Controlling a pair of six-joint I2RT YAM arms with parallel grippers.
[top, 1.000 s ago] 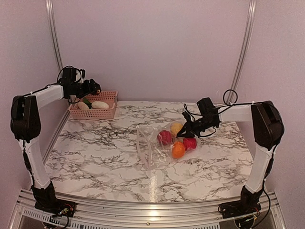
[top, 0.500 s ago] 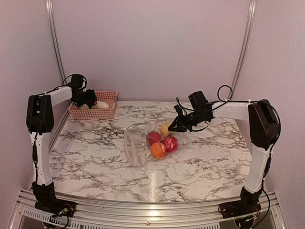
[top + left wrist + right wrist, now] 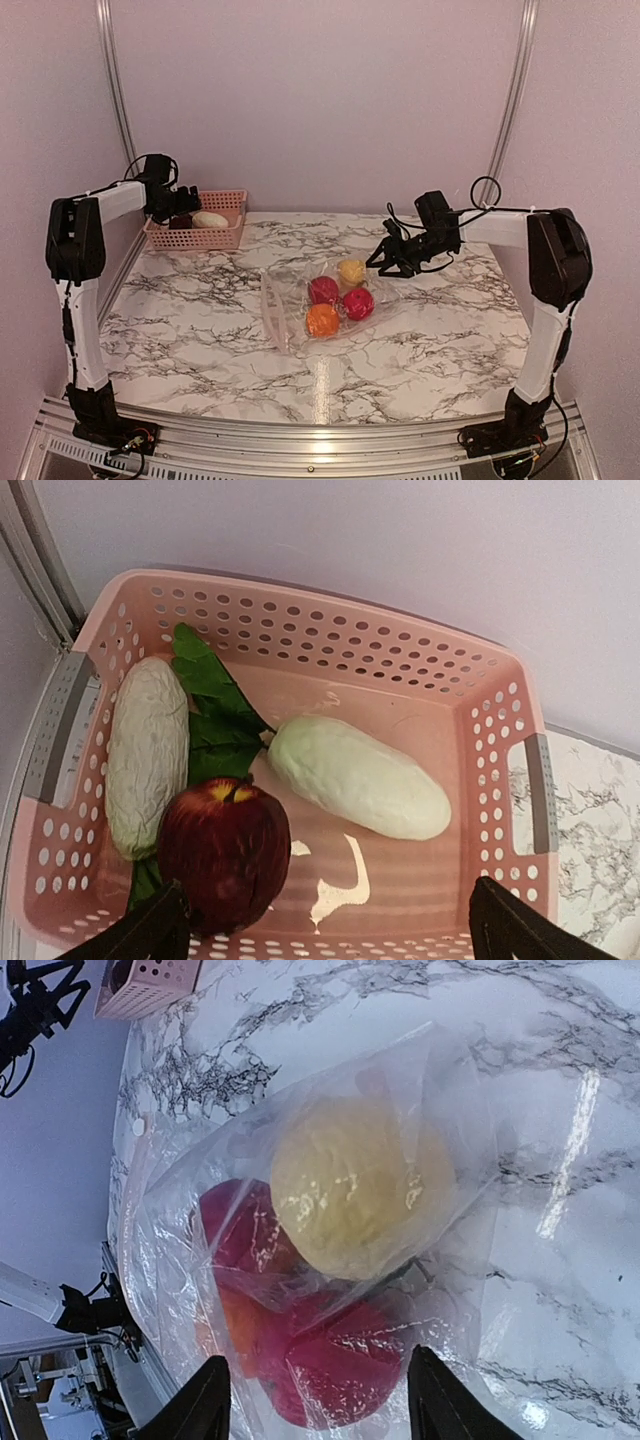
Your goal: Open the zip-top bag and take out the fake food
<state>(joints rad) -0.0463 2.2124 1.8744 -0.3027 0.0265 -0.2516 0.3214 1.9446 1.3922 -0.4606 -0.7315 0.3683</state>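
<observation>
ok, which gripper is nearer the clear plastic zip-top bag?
Right. The right gripper sits at the far right edge of the bag; the left gripper hangs over the pink slotted basket.

Left arm (image 3: 82,335) and right arm (image 3: 542,345) have white links, black joints, black cables.

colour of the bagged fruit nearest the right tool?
Yellow. The fruit shows best in the right wrist view, through the zip-top bag.

text: none readable; labels: none; brands: none; numbers: none; signs: none
</observation>
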